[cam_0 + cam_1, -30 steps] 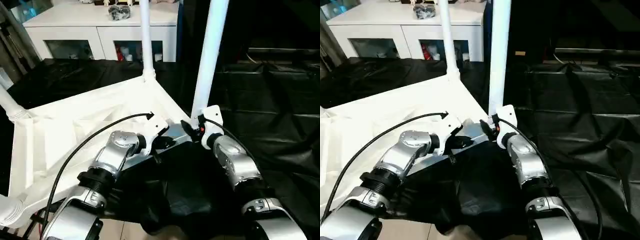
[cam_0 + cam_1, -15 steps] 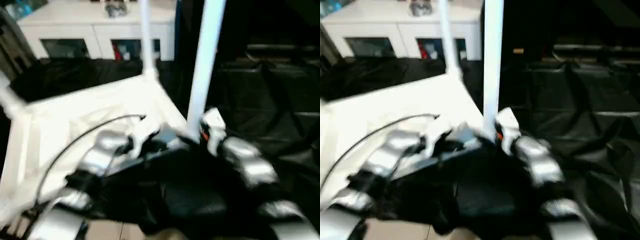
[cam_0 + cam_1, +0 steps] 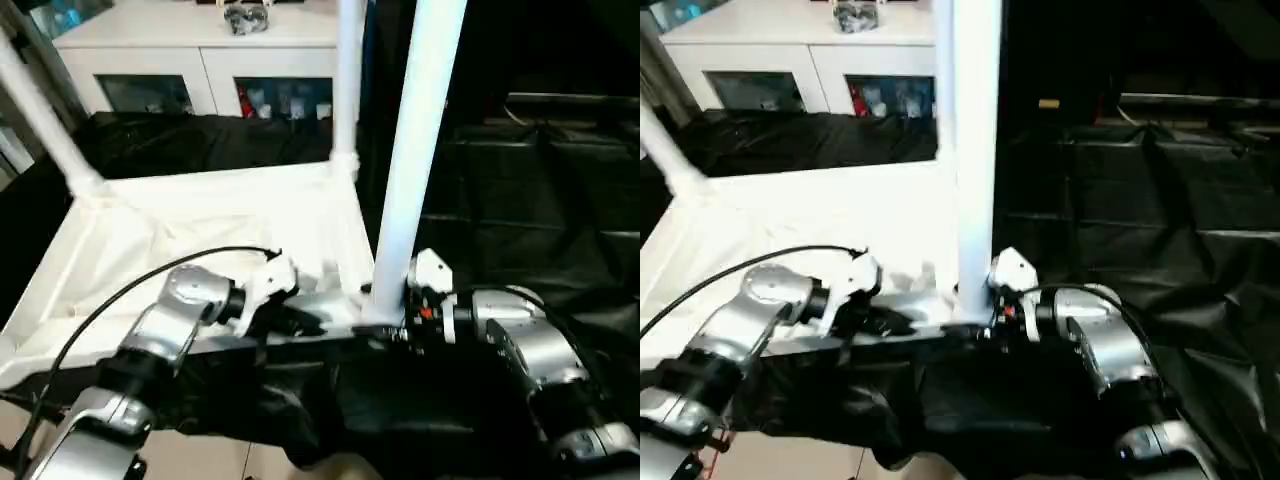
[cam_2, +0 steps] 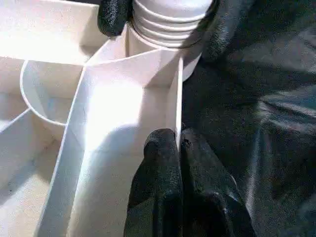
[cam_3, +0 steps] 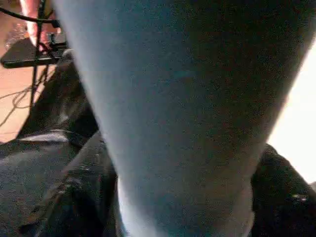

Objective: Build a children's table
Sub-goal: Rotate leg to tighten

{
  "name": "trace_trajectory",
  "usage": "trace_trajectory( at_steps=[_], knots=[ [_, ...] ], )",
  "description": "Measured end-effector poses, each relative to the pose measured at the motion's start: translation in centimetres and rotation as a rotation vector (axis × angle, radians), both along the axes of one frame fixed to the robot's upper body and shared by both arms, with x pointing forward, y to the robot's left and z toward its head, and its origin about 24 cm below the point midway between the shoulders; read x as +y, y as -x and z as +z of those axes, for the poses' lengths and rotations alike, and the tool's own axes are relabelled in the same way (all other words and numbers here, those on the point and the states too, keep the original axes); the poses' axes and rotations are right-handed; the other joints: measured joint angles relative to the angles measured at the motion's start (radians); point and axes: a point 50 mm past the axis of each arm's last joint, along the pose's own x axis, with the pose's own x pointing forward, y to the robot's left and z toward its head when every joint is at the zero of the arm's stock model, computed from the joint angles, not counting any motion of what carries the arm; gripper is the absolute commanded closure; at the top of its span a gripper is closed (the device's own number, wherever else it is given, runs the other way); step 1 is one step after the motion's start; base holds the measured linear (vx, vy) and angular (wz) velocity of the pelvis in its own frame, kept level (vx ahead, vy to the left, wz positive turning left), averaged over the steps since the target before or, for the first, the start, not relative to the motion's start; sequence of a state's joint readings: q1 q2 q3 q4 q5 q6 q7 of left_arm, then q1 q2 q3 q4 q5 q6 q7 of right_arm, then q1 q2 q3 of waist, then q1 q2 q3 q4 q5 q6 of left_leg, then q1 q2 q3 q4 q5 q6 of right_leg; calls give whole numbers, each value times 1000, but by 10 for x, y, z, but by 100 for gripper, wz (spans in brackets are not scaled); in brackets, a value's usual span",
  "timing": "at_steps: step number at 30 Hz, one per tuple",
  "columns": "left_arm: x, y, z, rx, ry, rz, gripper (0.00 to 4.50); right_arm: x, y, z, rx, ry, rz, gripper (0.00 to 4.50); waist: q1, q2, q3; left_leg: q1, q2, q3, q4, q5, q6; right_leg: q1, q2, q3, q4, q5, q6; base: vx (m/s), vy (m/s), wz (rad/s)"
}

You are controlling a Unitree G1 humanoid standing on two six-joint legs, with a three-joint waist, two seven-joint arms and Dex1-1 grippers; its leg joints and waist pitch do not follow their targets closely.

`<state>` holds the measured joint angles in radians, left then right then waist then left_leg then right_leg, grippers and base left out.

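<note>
The children's table lies upside down: its white tabletop [image 3: 200,220] shows its ribbed underside, and white legs stand up from its corners. My left gripper [image 4: 178,148] is shut on the thin near rim wall [image 4: 175,98] of the tabletop, just left of the near right corner. My right gripper [image 3: 385,325] is closed around the foot of the near right leg [image 3: 415,150]. One black fingertip [image 4: 113,15] presses on each side of that leg's ribbed base [image 4: 168,19]. Another leg [image 3: 347,80] stands at the far corner and one more [image 3: 45,120] at the left.
A white cabinet [image 3: 200,60] with glass doors stands behind the tabletop, with a small object [image 3: 245,15] on top. Black cloth [image 3: 540,200] covers the surface to the right and in front. Bare floor [image 3: 200,460] shows at the lower left.
The tabletop has swung round with both grippers on it: its far corner moved right and its left corner moved away. My right forearm now reaches in more from the side.
</note>
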<state>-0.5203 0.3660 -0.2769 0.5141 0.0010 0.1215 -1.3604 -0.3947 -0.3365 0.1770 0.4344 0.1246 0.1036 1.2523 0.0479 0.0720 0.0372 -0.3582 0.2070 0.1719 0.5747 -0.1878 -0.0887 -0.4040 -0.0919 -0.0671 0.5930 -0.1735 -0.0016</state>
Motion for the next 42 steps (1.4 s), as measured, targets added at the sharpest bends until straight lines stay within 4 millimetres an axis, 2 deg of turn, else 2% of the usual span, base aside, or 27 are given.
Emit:
trace_trajectory(
  at_steps=[5,8,11,14,18,23,25,27,30,32,34,37,39,42],
  knots=[
    [0,0,0,0,-1,1,450,1,0,-1,-2,-1,-11,168,0,0,0,1,0,0,0,0,0,0,0,0,1,0,0,0,0,0],
    [1,-1,-1,-11,2,33,450,4,-3,-2,-14,-9,-71,172,-3,0,0,1,0,0,0,0,0,0,0,0,1,0,0,0,0,0],
    [-2,-4,-2,-24,17,92,450,8,-9,-5,-24,-37,-191,175,-10,1,0,2,0,0,1,0,0,0,0,1,2,0,0,0,0,0],
    [-13,-13,-5,-56,29,191,450,11,-24,-8,-44,-42,-399,177,-20,1,0,3,0,-1,1,0,0,1,0,1,2,0,0,0,0,0],
    [-37,-27,-3,-103,26,313,450,12,-44,-7,-65,-40,-700,178,-20,3,-1,5,0,-1,1,0,0,2,0,1,1,-1,2,0,0,0],
    [-57,-33,-2,-108,46,415,450,14,-57,-5,-85,-19,-908,178,-18,8,-3,4,-1,0,0,0,-1,2,0,1,1,0,1,0,0,0],
    [-60,-34,-2,-109,50,427,450,14,-58,-5,-93,-15,-930,178,-17,9,-3,4,-1,0,-1,0,-1,2,0,1,1,-1,2,0,0,0],
    [-60,-34,-3,-110,48,429,450,16,-58,-6,-96,-24,-941,108,-17,9,-3,3,-1,0,-1,0,0,1,0,0,0,-1,2,0,0,0],
    [-60,-34,-3,-110,43,428,450,20,-59,-6,-81,-44,-947,106,-20,7,-2,3,-1,0,-1,0,0,1,0,0,0,0,1,0,0,0],
    [-59,-34,-3,-110,42,424,450,20,-58,-6,-80,-46,-942,72,-21,7,-2,3,-1,0,-1,0,0,1,0,1,0,-1,1,0,0,0],
    [-57,-33,-3,-111,43,414,450,22,-58,-6,-79,-51,-925,59,-23,7,-2,3,0,0,-1,0,0,1,0,1,0,-1,1,0,0,0],
    [-52,-33,-2,-111,41,394,450,23,-57,-5,-76,-65,-875,52,-32,5,-1,1,0,0,-1,0,0,0,0,0,0,-1,1,0,0,0],
    [-43,-31,-1,-108,41,366,450,21,-53,-5,-85,-55,-773,52,-42,5,-1,0,0,-1,-1,0,0,0,0,-1,-1,-1,1,0,0,0],
    [-34,-26,-2,-82,51,315,450,13,-44,-3,-98,-32,-606,52,-43,4,0,-1,0,0,-2,0,0,-1,1,-2,-2,-1,1,0,0,0]
  ],
)
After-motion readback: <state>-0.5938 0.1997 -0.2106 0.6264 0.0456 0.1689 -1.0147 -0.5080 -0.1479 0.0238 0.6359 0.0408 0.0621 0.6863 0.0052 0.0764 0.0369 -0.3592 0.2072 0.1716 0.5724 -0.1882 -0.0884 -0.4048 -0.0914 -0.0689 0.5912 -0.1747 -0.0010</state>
